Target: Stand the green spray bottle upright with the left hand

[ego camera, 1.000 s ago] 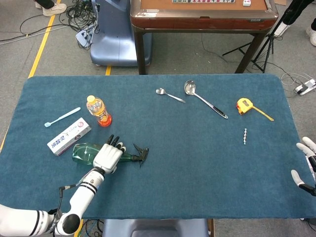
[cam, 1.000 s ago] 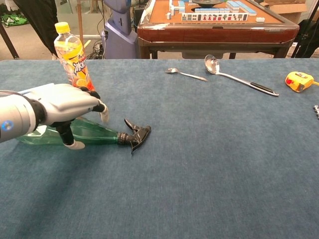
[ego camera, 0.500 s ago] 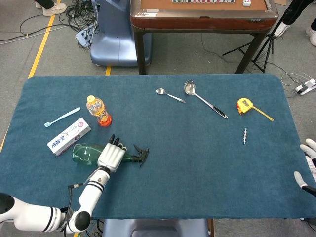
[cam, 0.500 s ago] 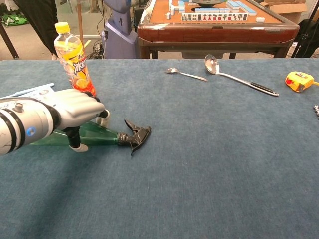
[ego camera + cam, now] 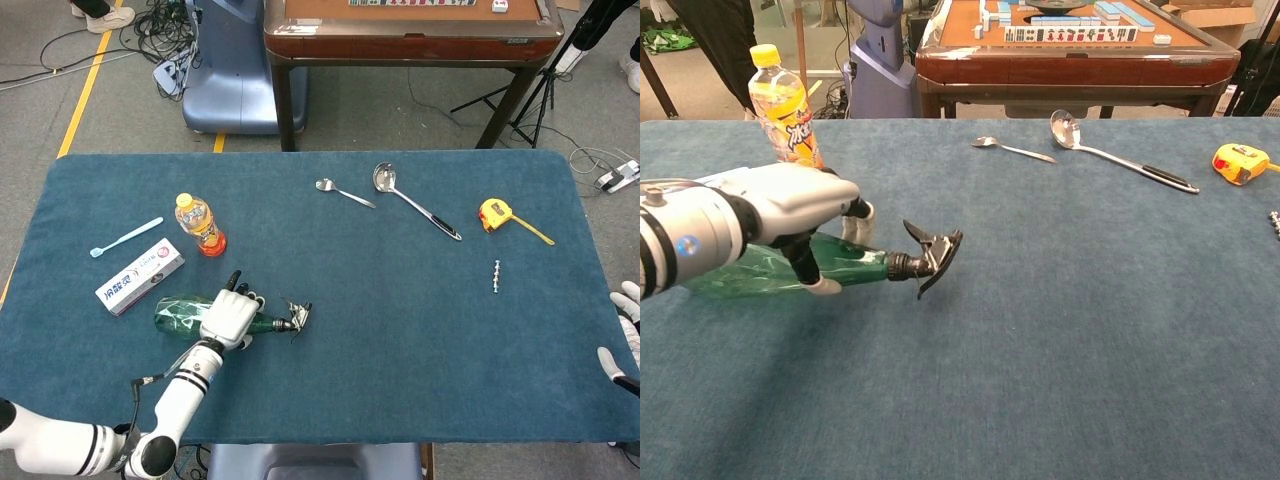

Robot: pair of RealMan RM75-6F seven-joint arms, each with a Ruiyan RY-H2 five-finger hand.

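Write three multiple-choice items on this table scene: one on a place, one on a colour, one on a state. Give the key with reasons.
1. The orange drink bottle stands:
A. beside the tape measure
B. behind the green spray bottle
C. at the ladle

2. The tape measure is:
A. yellow
B. red
C. white

3. The green spray bottle is:
A. upright
B. on its side in the left hand's grasp
C. untouched

Key: B, it stands just beyond the sprayer on the left; A, its case is yellow; B, the left hand wraps its body while it is still lying over.
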